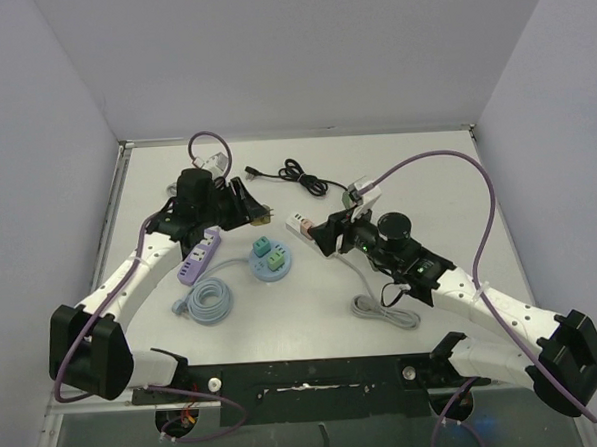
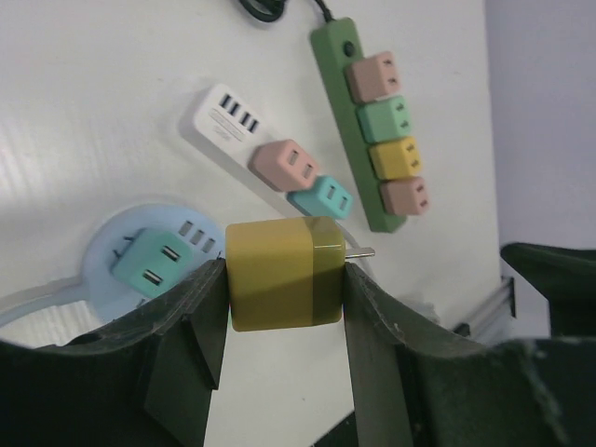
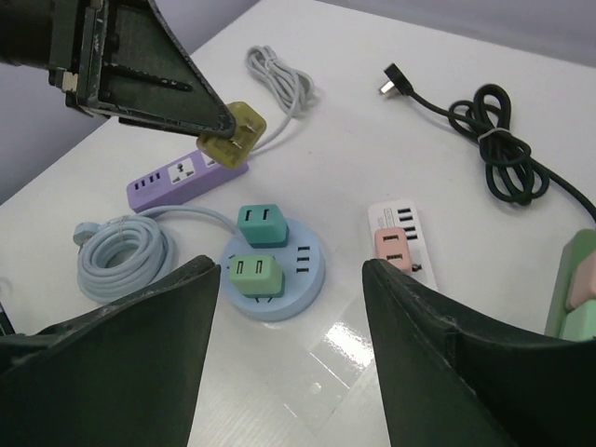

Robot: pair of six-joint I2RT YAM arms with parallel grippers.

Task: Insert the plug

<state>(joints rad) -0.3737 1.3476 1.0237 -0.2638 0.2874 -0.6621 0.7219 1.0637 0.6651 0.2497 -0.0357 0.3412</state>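
My left gripper [image 2: 285,291] is shut on a yellow plug [image 2: 279,265] and holds it in the air, its metal prongs pointing right. In the top view the left gripper [image 1: 250,212] hovers just behind the purple power strip [image 1: 198,256]. In the right wrist view the yellow plug [image 3: 233,136] hangs above the purple strip [image 3: 177,179]. My right gripper [image 3: 291,279] is open and empty, above the table near the round blue socket hub [image 3: 279,305]. In the top view the right gripper [image 1: 324,234] is right of the hub [image 1: 279,276].
The hub holds a teal plug [image 3: 261,224] and a green plug [image 3: 253,275]. A white strip [image 3: 399,222] with a pink plug and a green strip [image 2: 337,56] with several plugs lie to the right. A black cable [image 1: 301,173], a light blue coil [image 1: 207,300] and a grey cable [image 1: 383,309] lie on the table.
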